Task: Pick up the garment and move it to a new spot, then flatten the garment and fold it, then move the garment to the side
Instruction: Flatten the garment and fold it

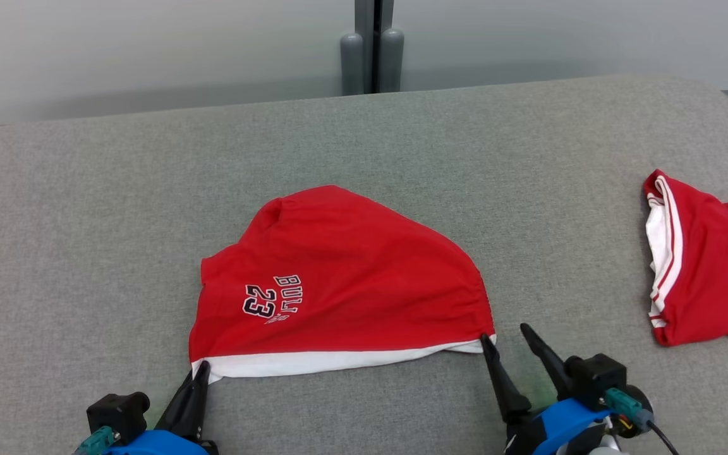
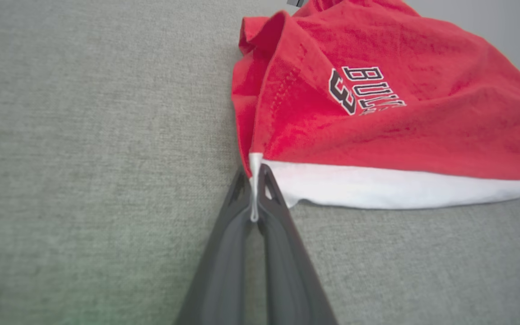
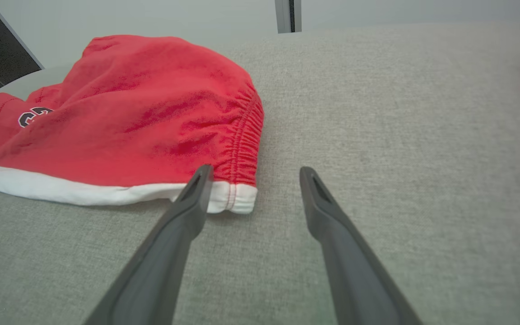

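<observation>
Bright, soft, even lighting from above. Thin, faint shadow under the near hem of the garment point(image 1: 339, 284). Crisp focus in the head view; stretched and slightly soft toward the wrist views' edges.

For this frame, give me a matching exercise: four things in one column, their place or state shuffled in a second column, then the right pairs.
1 left gripper
2 right gripper
3 red shorts
4 second red garment

A far right of the grey surface
B open, at the elastic corner
C shut on the white hem corner
D middle, between both grippers

Pairs: 1-C, 2-B, 3-D, 4-A
</observation>
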{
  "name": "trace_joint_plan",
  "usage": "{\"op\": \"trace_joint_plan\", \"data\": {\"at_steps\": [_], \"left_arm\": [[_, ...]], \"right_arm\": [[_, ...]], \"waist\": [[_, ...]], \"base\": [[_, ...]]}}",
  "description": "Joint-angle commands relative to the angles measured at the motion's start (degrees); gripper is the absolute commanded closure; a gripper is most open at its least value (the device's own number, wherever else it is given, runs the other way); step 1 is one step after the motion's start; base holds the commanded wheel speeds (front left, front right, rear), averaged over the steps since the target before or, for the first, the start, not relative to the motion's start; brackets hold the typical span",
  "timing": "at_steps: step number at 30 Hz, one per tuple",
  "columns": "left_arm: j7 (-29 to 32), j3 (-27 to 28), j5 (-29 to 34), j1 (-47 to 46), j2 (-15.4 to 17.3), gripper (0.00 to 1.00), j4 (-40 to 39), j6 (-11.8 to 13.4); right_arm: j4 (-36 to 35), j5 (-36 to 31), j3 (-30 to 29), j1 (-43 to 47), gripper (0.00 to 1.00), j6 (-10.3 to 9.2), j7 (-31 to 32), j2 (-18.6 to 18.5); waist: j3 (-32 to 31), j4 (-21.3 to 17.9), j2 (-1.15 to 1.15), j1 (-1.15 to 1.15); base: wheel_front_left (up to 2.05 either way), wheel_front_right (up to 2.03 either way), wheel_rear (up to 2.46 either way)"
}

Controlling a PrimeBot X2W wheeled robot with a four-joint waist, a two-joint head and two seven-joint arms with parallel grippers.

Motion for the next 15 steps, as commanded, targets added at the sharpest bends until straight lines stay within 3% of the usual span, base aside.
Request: {"op": "trace_joint_plan", "data": {"at_steps": [1,15], "left_arm": [[0.15,0.34,0.6,-0.56,0.26,1.0,0.06,-0.05],[0.16,1.4,1.43,-0.77,0.28,1.0,0.73,0.04]], "right_arm": [[0.98,0.34,0.55,-0.81,0.0,0.01,-0.16,-0.24],[6.85,0.7,5.68,-3.21,0.0,0.01,-0.16,-0.24]], "waist": [[0.25,0.44,0.0,0.0],[0.99,1.54,0.0,0.0]], "base": [[0.0,0.0,0.0],[0.0,0.0,0.0]]}}
